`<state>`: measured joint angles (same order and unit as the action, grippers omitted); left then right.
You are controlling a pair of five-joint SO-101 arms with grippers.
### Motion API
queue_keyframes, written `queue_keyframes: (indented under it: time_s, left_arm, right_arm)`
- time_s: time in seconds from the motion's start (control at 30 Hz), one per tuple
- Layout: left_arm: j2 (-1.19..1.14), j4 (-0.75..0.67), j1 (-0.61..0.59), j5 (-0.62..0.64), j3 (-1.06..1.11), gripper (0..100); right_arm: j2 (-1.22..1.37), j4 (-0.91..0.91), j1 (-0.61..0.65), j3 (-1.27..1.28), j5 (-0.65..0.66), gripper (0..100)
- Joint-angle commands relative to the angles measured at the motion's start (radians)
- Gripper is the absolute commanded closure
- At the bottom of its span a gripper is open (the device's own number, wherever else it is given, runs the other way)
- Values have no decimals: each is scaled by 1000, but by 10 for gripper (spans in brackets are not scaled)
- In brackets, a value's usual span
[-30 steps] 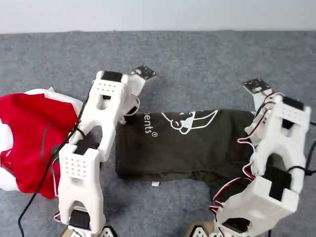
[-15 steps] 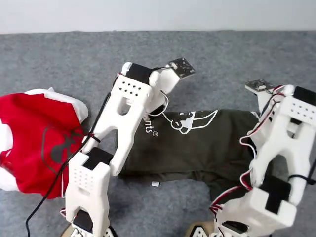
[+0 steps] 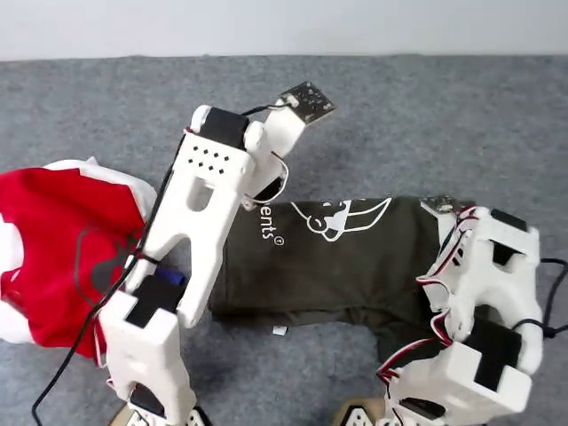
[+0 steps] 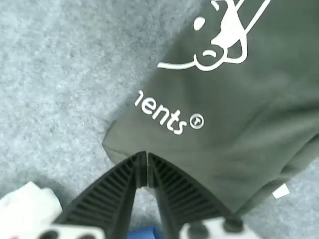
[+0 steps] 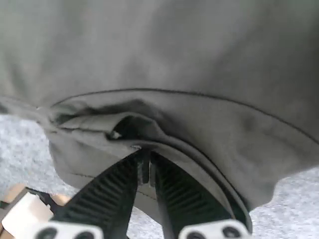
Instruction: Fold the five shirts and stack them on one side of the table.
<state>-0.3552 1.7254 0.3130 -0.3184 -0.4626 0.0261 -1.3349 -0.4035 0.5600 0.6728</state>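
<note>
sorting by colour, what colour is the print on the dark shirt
White print; clearest in the left wrist view.

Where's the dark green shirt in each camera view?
High view: dark green shirt across the centre.
Left wrist view: its corner just ahead of the left gripper.
Right wrist view: its folded hem at the right gripper.
Shared landmark: white print, high and left wrist.

1 olive shirt (image 3: 337, 257), 1 red-white shirt (image 3: 53, 257), 2 arms (image 3: 191, 213).
</note>
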Motion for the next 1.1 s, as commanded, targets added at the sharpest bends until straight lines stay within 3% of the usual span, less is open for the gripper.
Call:
queue_keyframes:
  time_s: [0.0, 0.23, 0.5, 0.77, 1.07]
  left_arm:
    - [112, 31, -3, 8, 38, 986]
    - [152, 31, -5, 6, 91, 986]
    - [160, 31, -5, 6, 93, 986]
    - [160, 31, -5, 6, 93, 986]
    - [152, 31, -5, 5, 93, 986]
  right_arm:
    - [-99, 1, -5, -15, -31, 989]
    - [-280, 19, -5, -54, -29, 989]
    - [-79, 107, -8, 29, -31, 989]
    - [-61, -62, -5, 32, -35, 989]
    - [-249, -162, -8, 64, -26, 989]
